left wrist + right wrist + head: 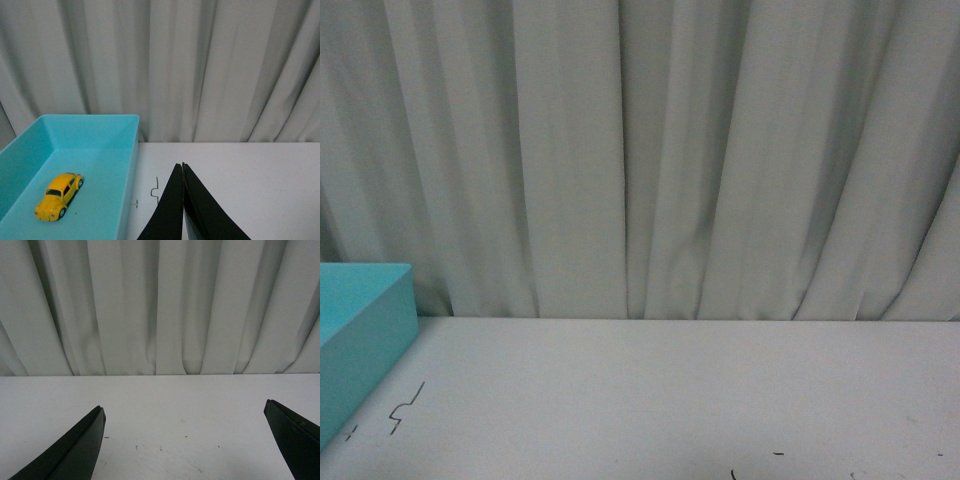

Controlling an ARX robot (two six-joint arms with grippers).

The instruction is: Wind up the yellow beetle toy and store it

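The yellow beetle toy (58,196) rests on its wheels on the floor of a turquoise bin (127,170) in the left wrist view. My left gripper (182,165) is shut with nothing in it, its black fingers pressed together over the white table beside the bin's wall. The right gripper (184,410) is open, its two black fingers far apart above bare white table, with nothing between them. In the front view only a corner of the turquoise bin (365,340) shows at the left; neither arm nor the toy appears there.
A grey-white curtain (650,150) hangs along the table's far edge. Small black pen marks (405,408) lie on the white table (670,400) near the bin.
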